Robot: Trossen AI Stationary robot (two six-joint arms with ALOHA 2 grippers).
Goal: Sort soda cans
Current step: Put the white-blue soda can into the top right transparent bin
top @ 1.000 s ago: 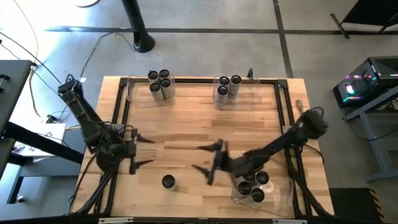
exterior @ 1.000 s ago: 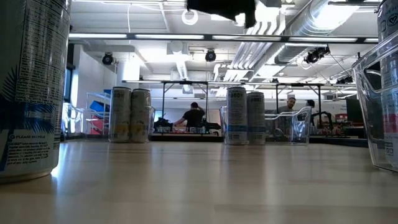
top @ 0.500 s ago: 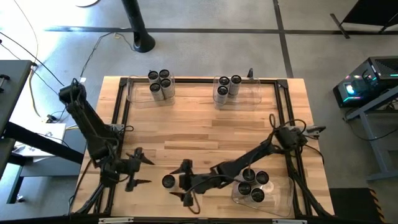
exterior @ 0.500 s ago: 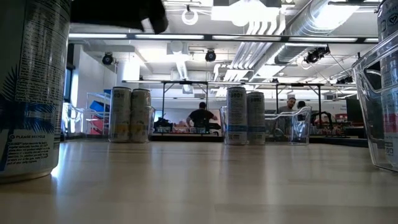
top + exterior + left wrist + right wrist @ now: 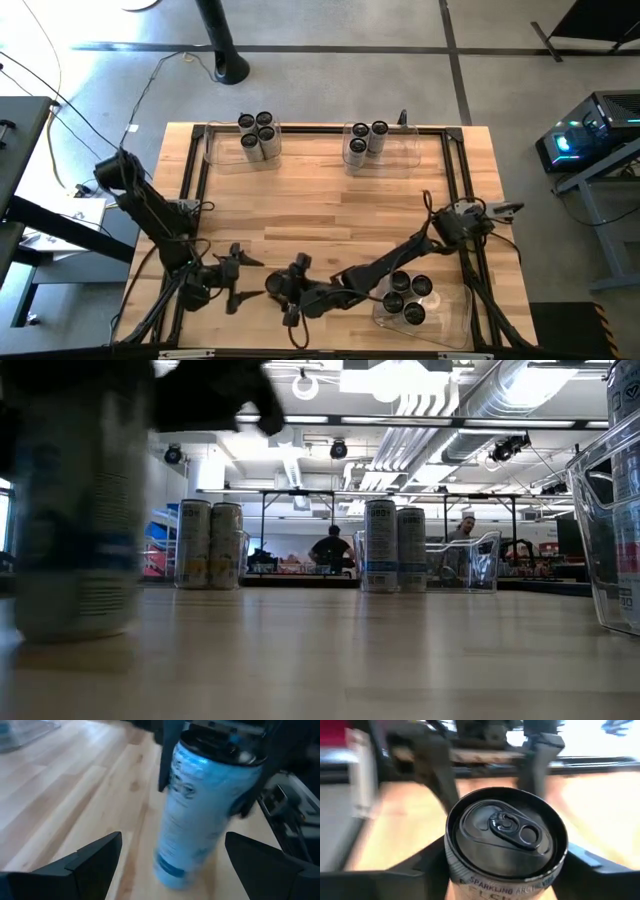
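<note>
Now, can [image 5: 505, 840]: smooth metal cylinder, dark round lid with pull tab.
Right gripper [image 5: 285, 297]: jaws clasping the can's sides.
Left gripper [image 5: 238, 277]: jaws spread wide, holding nothing, just beside it.
Table [image 5: 330, 215]: pale wood planks.

Bright, even light from ceiling strip lamps [image 5: 330, 422] overhead; soft glare on the counter [image 5: 330, 660]; the near can [image 5: 75, 510] and both wrist views smeared by motion blur.

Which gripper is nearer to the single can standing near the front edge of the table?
Right. The right gripper straddles the lone can, fingers either side. The left gripper waits open just beside it, facing it.
</note>
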